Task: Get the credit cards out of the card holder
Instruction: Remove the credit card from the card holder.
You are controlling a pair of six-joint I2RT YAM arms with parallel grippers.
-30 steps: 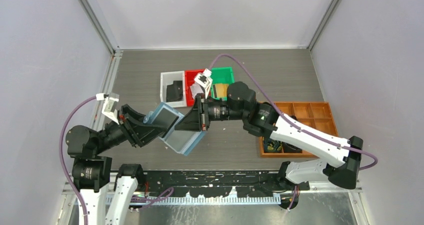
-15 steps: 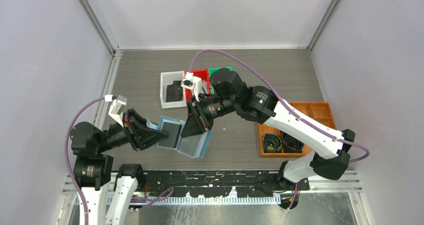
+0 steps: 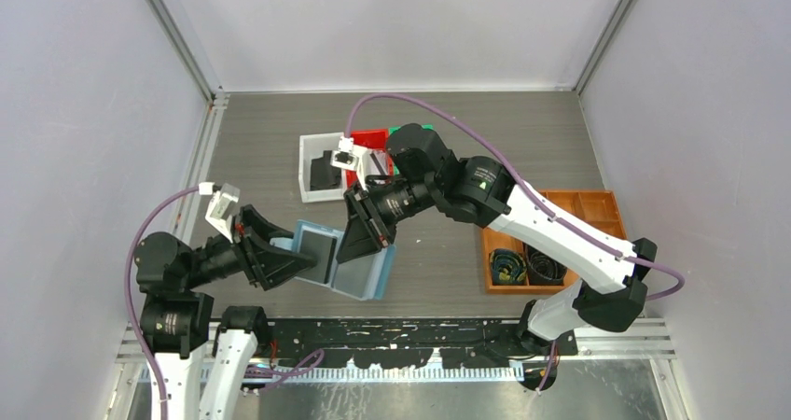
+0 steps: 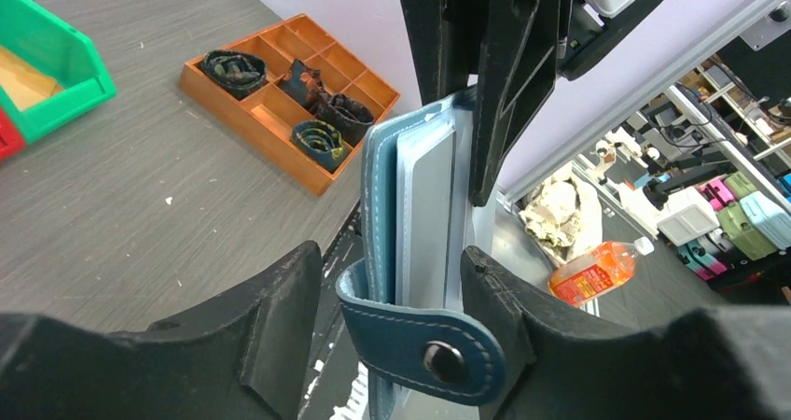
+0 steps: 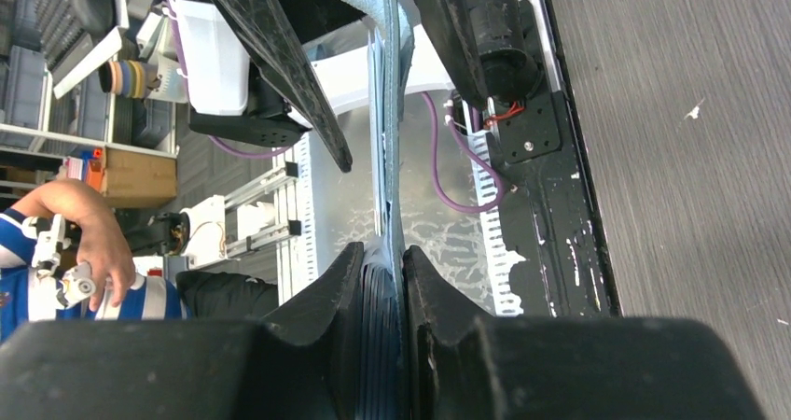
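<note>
Grey table (image 3: 522,131), card holder (image 4: 415,205) snap (image 4: 446,357), L-wrist view only

A grey wood-grain table (image 3: 270,126) fills the middle of the top view. At its upper centre, a white bin (image 3: 306,170) holding something black (image 3: 326,171) stands just beside a red bin (image 3: 370,139). At the right edge sits an orange divided tray (image 3: 583,207) with rolled-up dark cloths (image 3: 509,263) in its lower compartments.
</note>
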